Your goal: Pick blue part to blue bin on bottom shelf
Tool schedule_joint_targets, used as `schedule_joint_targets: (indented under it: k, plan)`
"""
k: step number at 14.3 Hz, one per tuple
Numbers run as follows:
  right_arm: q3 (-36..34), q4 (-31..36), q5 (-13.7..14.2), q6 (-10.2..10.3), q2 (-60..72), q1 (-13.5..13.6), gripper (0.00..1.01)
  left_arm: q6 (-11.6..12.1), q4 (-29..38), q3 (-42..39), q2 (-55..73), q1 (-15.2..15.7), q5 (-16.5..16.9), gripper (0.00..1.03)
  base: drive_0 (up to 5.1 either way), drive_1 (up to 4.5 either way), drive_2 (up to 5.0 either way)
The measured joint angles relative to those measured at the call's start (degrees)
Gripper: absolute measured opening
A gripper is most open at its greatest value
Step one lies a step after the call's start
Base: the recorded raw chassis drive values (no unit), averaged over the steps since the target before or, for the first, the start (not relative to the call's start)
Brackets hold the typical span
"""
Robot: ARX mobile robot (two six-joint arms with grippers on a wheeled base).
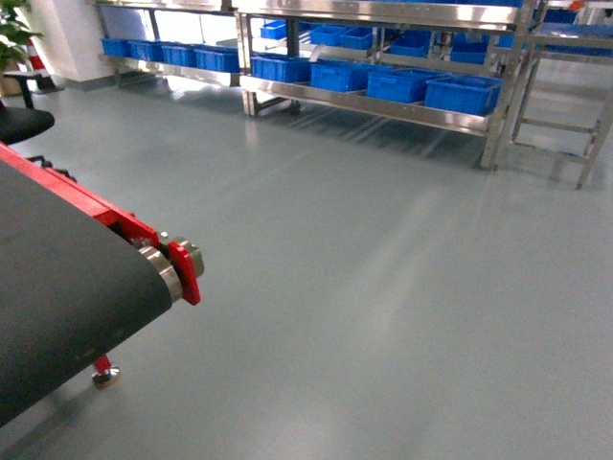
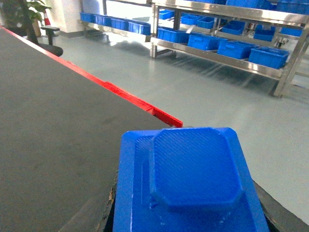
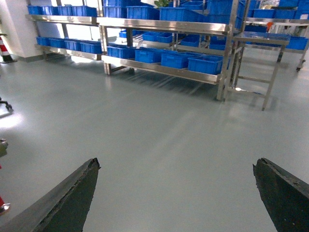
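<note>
The left gripper (image 2: 188,212) pinches a blue moulded plastic part with a raised octagonal top (image 2: 193,179), above the black conveyor belt's (image 2: 58,145) red-edged end; the right gripper (image 3: 176,203) hangs spread and empty. The blue plastic bins (image 1: 460,93) on the steel rack's bottom shelf (image 1: 383,107) sit close together, ahead across the grey floor (image 1: 383,287); the left arm is the carrier.

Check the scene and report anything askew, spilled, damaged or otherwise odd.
Nothing stands out. The blue bins sit in a neat row on the bottom shelf, the floor shows no spills, and the blue part looks intact in the left gripper.
</note>
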Motion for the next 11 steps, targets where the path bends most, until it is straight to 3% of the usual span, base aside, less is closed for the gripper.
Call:
schedule_joint_targets:
  k: [11]
  plan:
    - [0.0,0.0,0.0,0.0,0.0,0.0,0.98,0.0,0.0,0.0,0.0,0.0,0.0,0.44,-1.5,-1.54,-1.5]
